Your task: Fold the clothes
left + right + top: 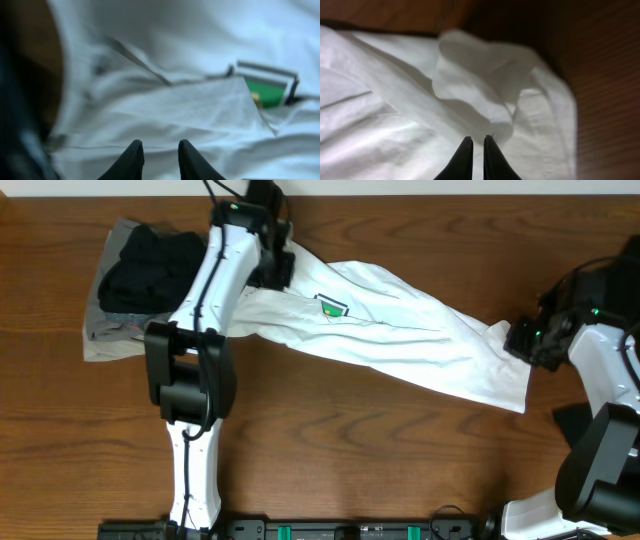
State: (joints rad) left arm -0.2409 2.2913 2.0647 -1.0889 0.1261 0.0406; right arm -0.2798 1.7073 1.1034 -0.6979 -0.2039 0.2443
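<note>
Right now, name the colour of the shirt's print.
Green print, dark border; overhead view shows it best.

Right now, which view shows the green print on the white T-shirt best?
Overhead: the green print lies sharp but partly under a fold on the white T-shirt. The left wrist view shows it closer but blurred, partly under a fold. The right wrist view shows only plain cloth.
</note>
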